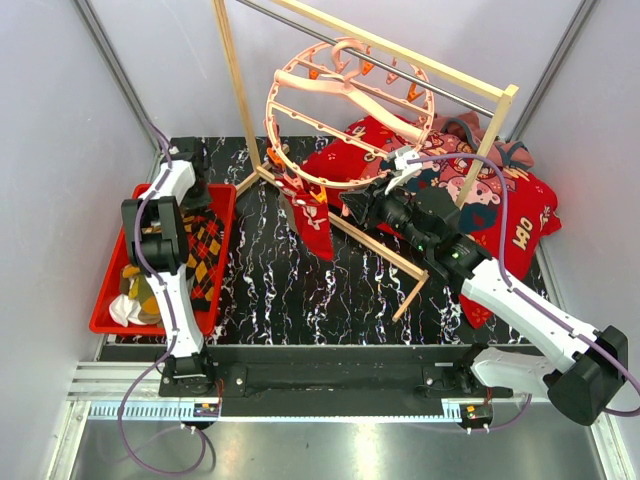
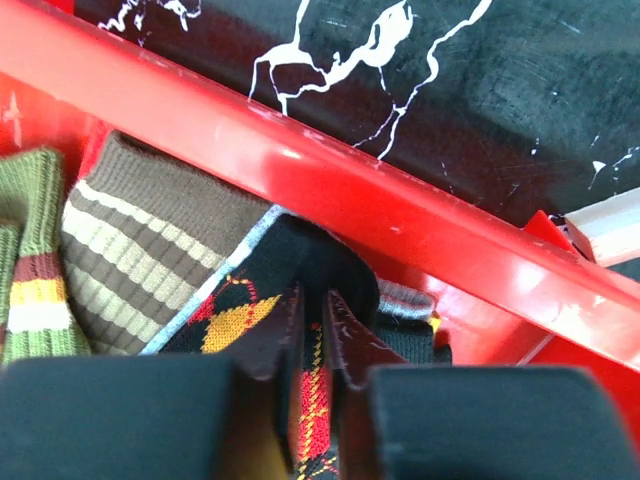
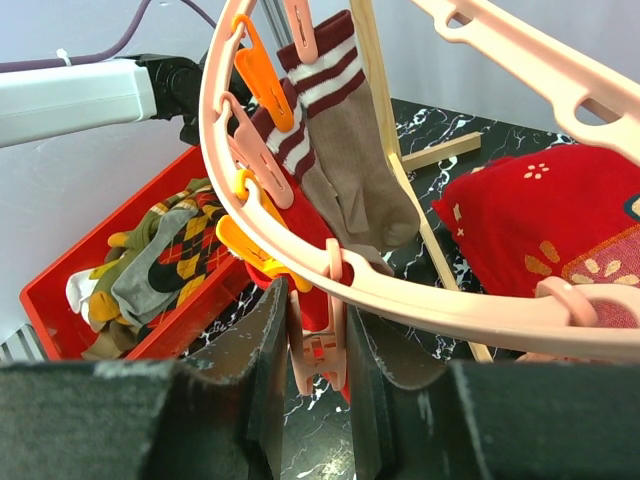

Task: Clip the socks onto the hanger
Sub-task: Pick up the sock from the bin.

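Observation:
The salmon-pink ring hanger [image 1: 345, 120] hangs tilted from the wooden rack. A red sock [image 1: 315, 225] and a taupe sock with maroon stripes [image 3: 350, 170] hang from its clips. My right gripper [image 3: 318, 320] is at the ring's lower rim [image 3: 450, 300], shut on a pink clip [image 3: 320, 355]. My left gripper [image 2: 315, 320] is down in the red bin [image 2: 350, 210], and its fingers pinch a fold of the dark argyle sock [image 2: 225, 315]. A brown striped sock [image 2: 140, 260] and an olive sock [image 2: 35, 250] lie beside it.
The red bin [image 1: 105, 300] sits at the table's left edge with several more socks in it. The pale wooden rack [image 1: 235, 90] has a foot bar crossing the marbled black mat. A big red cartoon cloth [image 1: 500, 210] lies at the back right, under my right arm.

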Robot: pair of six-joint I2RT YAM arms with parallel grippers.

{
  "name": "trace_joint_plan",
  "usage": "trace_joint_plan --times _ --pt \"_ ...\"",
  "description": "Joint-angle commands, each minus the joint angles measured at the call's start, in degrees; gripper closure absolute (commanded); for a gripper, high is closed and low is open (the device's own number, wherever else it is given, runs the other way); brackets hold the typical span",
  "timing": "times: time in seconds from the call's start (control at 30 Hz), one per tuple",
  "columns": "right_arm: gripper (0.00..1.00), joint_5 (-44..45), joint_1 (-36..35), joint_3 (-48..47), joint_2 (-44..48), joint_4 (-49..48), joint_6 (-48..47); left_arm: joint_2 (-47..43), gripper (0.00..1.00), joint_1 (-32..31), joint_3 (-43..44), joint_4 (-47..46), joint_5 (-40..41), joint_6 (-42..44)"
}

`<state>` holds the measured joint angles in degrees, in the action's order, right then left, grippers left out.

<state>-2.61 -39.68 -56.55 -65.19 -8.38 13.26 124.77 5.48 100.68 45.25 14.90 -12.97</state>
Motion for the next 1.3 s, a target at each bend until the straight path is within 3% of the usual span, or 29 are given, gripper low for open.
trace_joint_plan --times 0.0,0.17,0.73,0.97,1.1,1.27 --pt "0.93 -0.64 0.13 -0.75 -1.17 2.05 -0.51 -2.32 0.96 0.33 0.22 2.03 -1.54 0.76" --pt "0.93 -0.73 0.13 -0.93 -1.08 1.88 -0.34 -10.50 1.00 0.24 -1.36 2.12 -0.40 0.84" --pt "0.93 -0.47 0.22 -1.45 -1.08 1.61 0.63 -48.02 1.00 -3.18 -6.10 0.46 -4.87 3.30" --pt "0.93 -0.02 0.13 -2.59 -1.70 1.88 2.38 -64.72 1.00 -5.12 -12.26 -9.21 -22.34 3.04" --pt "0.93 -0.11 0.22 -3.56 -2.05 2.76 3.88 -69.13 1.00 -7.31 -13.49 -11.84 -35.24 0.41" --pt "0.93 0.06 0.13 -4.70 -2.22 3.11 5.72 -74.75 1.00 -12.84 -20.42 -21.42 -44.51 -5.82"
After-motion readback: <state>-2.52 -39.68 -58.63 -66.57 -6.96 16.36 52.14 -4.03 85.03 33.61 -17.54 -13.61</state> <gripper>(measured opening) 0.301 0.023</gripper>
